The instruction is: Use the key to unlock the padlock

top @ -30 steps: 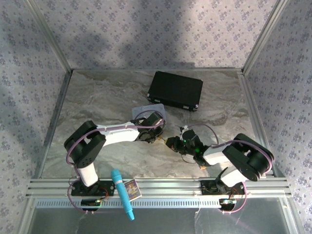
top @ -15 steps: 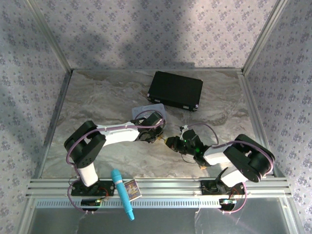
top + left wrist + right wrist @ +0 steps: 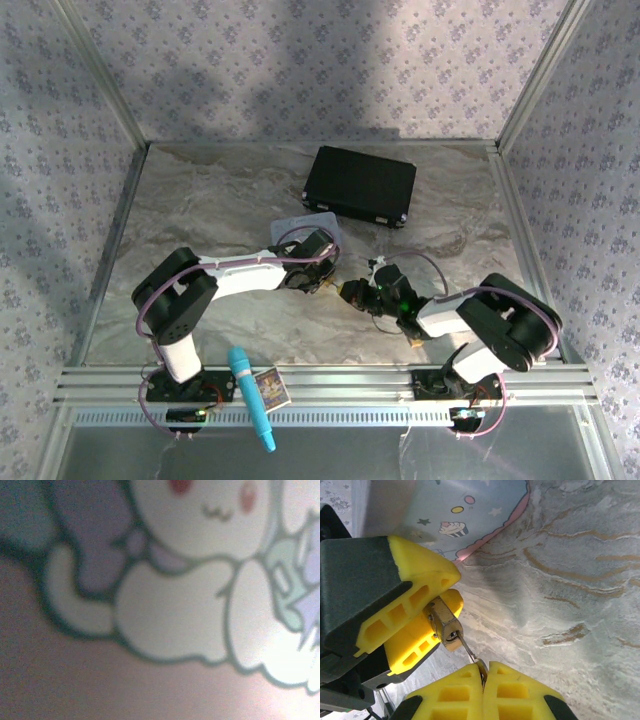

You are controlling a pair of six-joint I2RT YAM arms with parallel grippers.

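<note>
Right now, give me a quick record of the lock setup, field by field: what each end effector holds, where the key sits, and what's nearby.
left end effector: shut on the padlock, gripping its brass body
right end effector: shut on the key
key position: blade runs from the right fingertips up to the padlock's keyhole end; depth unclear
lock state: cannot tell
nearby: pastel cartoon tin just beyond the left end effector; black case farther back on the table
</note>
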